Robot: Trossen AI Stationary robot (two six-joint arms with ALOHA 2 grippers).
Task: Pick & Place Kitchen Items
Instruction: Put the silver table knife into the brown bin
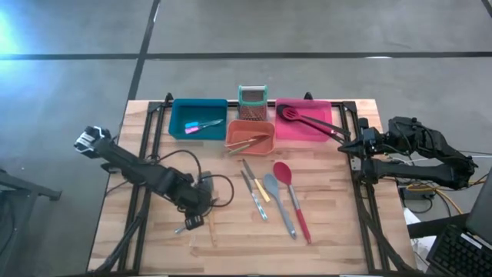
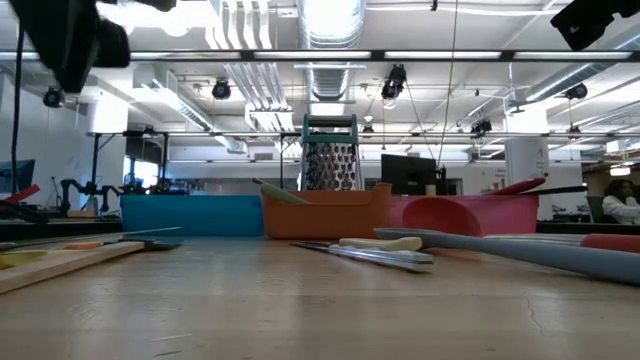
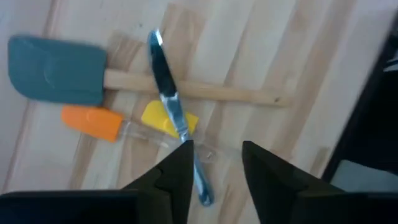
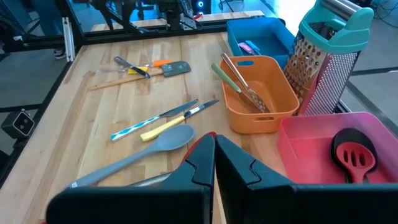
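My left gripper (image 3: 214, 149) is open and hovers over a small heap at the table's near left: a metal knife (image 3: 168, 93), a teal spatula with a wooden handle (image 3: 56, 68), an orange-handled tool (image 3: 93, 121) and a yellow piece (image 3: 168, 118). One finger (image 3: 180, 165) stands over the knife's handle. In the high view this arm (image 1: 196, 198) covers the heap. My right gripper (image 4: 214, 155) is shut and empty, raised at the table's right edge (image 1: 347, 146). Knives (image 1: 254, 196), a grey spoon (image 1: 278, 201) and a red spoon (image 1: 290, 196) lie flat mid-table.
At the far edge stand a blue bin (image 1: 178, 115) holding small pink and blue tools, an orange bin (image 1: 265, 144) holding two utensils, a pink bin (image 1: 317, 135) holding a red slotted spoon on a black utensil, and a metal grater (image 1: 252, 101). A cable loops beside my left arm (image 1: 223, 188).
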